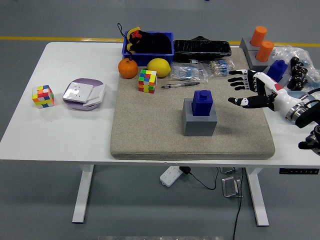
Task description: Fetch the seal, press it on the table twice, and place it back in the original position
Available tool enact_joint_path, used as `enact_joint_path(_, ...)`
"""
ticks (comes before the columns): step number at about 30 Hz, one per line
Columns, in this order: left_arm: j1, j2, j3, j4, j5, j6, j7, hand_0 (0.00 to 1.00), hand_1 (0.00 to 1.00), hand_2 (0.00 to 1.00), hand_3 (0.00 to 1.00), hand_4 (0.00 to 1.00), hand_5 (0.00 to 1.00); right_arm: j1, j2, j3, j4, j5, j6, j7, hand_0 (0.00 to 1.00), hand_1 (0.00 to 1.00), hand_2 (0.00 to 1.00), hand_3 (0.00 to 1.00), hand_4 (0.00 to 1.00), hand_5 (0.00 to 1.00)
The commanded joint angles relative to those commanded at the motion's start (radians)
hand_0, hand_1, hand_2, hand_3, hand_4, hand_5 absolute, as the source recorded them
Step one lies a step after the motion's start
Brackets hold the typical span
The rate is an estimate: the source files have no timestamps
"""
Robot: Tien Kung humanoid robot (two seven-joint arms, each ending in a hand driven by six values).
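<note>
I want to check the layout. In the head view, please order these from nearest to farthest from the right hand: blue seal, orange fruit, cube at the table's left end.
From the right hand:
1. Blue seal, on the grey block, mat centre.
2. Orange fruit, mat's far-left corner.
3. Cube, table's left end.

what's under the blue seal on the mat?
The blue seal sits on a grey block, which rests on the beige mat. The block's top beneath the seal is covered. The right hand hovers open, apart.

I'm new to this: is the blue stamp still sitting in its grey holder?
Yes, in place. The blue seal stands upright on the grey base; the open right hand is beside it, not touching.
</note>
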Motion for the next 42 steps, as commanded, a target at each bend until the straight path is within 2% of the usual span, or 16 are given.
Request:
enact_joint_path(11, 0.0, 0.0, 0.009, 0.0, -0.003, -0.002, 0.0, 0.814, 0.816, 0.786, 0.834, 0.792, 0.405, 0.04, 0.018, -0.087, -0.037, 0.005, -0.004, 0.016, 0.783, 0.723, 0.729, 0.774, 0.869, 0.002)
enact_joint_path(24, -0.002, 0.0, 0.016, 0.0, -0.007, -0.007, -0.001, 0.814, 0.815, 0.787, 0.836, 0.792, 0.406, 0.053, 0.038, -0.113, -0.052, -0.006, -0.014, 0.031, 0.781, 0.721, 0.723, 0.767, 0.866, 0.002)
enact_joint_path(42, -0.001, -0.005, 0.02, 0.0, -0.01, -0.01, -0.001, 0.814, 0.816, 0.787, 0.836, 0.793, 0.405, 0.048, 0.045, -0.146, -0.054, -0.012, -0.024, 0.043, 0.77, 0.707, 0.716, 0.75, 0.851, 0.002)
